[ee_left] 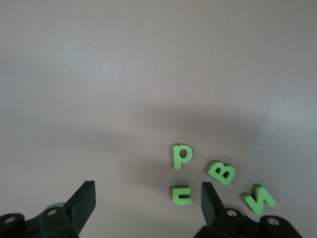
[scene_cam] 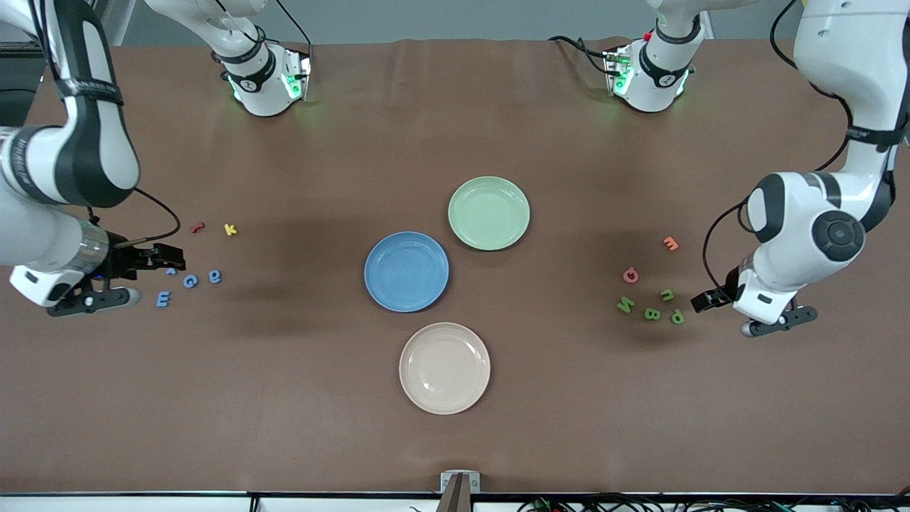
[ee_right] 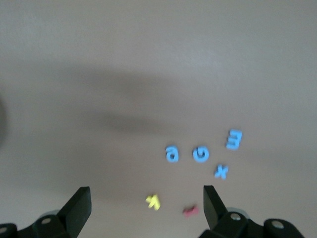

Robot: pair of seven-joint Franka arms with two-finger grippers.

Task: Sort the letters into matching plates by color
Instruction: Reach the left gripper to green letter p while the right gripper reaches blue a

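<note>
The blue plate (scene_cam: 406, 271) and the pale green plate (scene_cam: 489, 212) sit mid-table, both bare. Several blue letters (scene_cam: 190, 281) lie toward the right arm's end, also seen in the right wrist view (ee_right: 200, 154). Several green letters (scene_cam: 652, 313) lie toward the left arm's end. My left gripper (scene_cam: 707, 300) hangs open low over them. A green "n" (ee_left: 182, 194) lies between its fingertips (ee_left: 210, 201), beside one of them, and "p" (ee_left: 182, 155), "B" (ee_left: 222, 172) and "N" (ee_left: 258, 199) lie close by. My right gripper (scene_cam: 167, 259) is open over the blue letters and holds nothing.
A cream plate (scene_cam: 444, 368) lies nearer the front camera than the blue plate. A yellow letter (scene_cam: 229, 229) and a red letter (scene_cam: 197, 227) lie by the blue letters. An orange letter (scene_cam: 670, 244) and a pink letter (scene_cam: 630, 274) lie by the green ones.
</note>
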